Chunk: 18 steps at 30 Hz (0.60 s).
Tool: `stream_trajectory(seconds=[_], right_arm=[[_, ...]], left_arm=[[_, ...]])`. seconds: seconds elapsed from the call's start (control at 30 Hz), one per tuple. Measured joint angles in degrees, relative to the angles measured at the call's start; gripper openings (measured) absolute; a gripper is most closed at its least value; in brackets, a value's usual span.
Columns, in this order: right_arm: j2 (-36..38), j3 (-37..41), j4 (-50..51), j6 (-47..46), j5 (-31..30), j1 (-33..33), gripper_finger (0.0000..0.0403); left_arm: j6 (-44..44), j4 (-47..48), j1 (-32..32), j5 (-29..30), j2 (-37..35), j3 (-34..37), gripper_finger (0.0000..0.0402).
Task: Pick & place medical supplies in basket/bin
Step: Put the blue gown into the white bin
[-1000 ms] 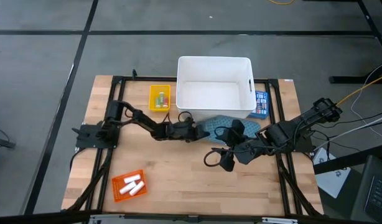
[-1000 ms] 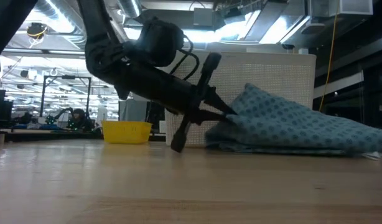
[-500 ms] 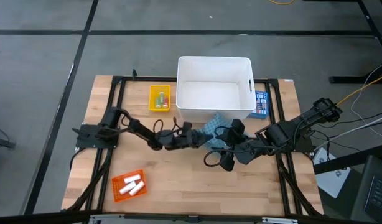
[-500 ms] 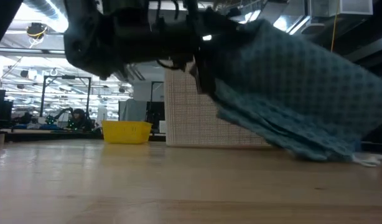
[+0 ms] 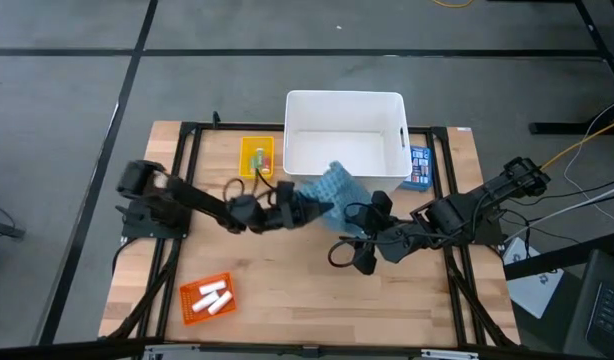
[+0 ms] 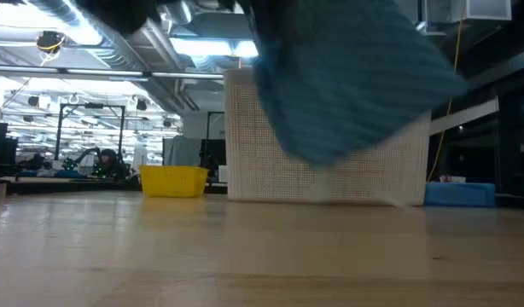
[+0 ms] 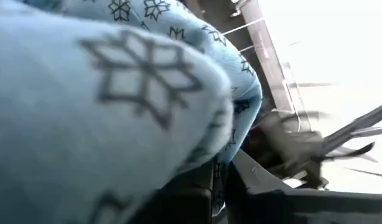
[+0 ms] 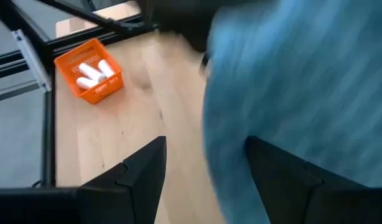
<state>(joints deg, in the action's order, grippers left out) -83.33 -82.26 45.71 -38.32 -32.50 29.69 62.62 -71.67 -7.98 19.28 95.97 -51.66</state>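
Wooden bench below, your left hand is clamped on the teal pouch, lifted clear just before the white bin. Your right hand waits beside it, fingers spread, holding nothing.

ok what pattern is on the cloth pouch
Teal-blue pouch with darker snowflake-like star shapes; the left wrist view shows it best.

There was one teal patterned cloth pouch, one white bin, one yellow tray, one orange tray with three white rolls, one blue printed box and two arms.
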Motion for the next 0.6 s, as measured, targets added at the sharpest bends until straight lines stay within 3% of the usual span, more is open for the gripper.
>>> stream_trajectory(seconds=[0.3, 0.6], right_arm=[[-0.07, 0.07, -0.27, 0.16, 0.60, 0.02, 0.0224], [-0.07, 0.07, -1.70, 1.59, 0.55, -0.42, 0.0224]], left_arm=[[-9.77, 10.24, 2.99, -1.13, -14.33, -1.36, 0.0002], [-18.56, 27.32, 9.14, -11.16, -17.30, -15.68, 0.0002]])
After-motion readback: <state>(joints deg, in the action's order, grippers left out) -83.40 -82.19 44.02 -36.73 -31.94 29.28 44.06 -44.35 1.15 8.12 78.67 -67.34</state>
